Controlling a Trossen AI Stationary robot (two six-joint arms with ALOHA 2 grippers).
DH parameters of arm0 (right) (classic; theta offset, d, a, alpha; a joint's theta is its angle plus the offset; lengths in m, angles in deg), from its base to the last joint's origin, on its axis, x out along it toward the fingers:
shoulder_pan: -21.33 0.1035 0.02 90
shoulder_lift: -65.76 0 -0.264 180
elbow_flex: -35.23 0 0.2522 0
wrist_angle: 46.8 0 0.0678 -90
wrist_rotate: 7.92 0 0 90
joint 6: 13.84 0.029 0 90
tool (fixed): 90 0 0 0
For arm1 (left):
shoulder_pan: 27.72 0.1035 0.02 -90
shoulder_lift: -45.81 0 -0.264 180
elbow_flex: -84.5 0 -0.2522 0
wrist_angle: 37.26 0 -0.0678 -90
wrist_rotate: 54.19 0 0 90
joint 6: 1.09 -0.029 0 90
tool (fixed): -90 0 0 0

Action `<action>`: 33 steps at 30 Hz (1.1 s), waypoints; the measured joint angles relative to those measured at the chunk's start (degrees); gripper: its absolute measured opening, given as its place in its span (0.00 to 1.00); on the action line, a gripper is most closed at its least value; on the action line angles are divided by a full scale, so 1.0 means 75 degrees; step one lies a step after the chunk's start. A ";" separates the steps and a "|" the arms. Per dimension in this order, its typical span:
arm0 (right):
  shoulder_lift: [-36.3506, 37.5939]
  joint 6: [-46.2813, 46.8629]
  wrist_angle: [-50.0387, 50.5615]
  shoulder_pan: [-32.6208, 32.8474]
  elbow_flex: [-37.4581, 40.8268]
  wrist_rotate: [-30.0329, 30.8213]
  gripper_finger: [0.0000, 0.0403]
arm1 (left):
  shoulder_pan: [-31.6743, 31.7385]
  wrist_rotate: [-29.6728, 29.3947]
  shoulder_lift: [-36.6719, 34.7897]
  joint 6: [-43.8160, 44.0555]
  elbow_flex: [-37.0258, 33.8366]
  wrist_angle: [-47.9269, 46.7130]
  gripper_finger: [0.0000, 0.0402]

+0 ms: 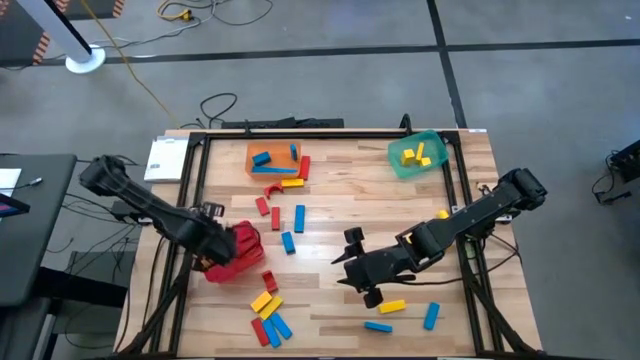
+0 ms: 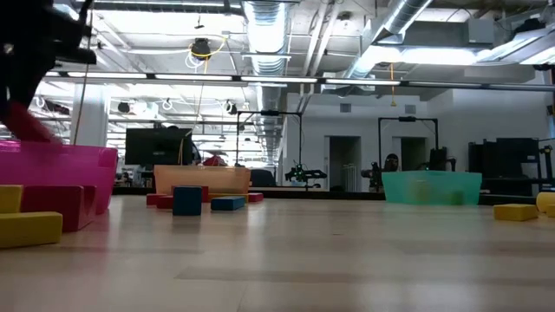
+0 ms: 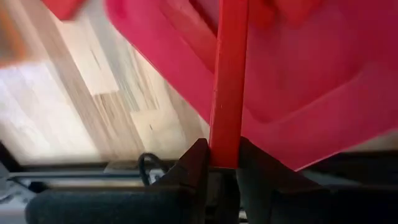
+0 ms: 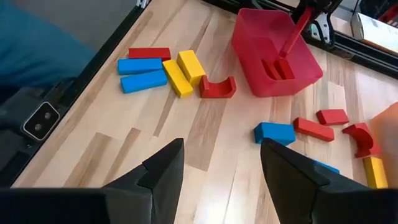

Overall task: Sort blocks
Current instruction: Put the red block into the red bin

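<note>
Wood-slat table (image 1: 340,300), dark frame around it, open workshop beyond. Your left gripper (image 3: 217,165) sits over the red bin (image 1: 236,252) at the table's left side, fingers (image 3: 189,171) clamped on the end of a red block (image 3: 229,81); in the left wrist view the block runs straight out from the fingertips, over the bin's interior. The right wrist view shows that same bar slanting down into the bin, above other red pieces already inside. Your right gripper (image 4: 219,163) hovers well above bare wood near the table's centre, fingers (image 4: 163,167) spread apart and holding nothing. Closest to it in the high view: a yellow block (image 1: 392,306) just beside the gripper's body, with two blue ones (image 1: 405,321) a little farther toward the near edge. Ahead of it in its wrist view lies a cluster of red, blue and yellow bars (image 4: 163,70) near the bin. More loose blocks (image 1: 282,222) are scattered mid-table. Orange bin (image 1: 275,160) holds blue pieces; green bin (image 1: 418,155) holds yellow.
</note>
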 joint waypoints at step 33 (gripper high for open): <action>-0.0020 0.0157 -0.0353 0.0087 0.0073 -0.0006 0.55 | 0.0295 -0.3078 0.2907 -0.3395 0.0881 -0.0460 0.32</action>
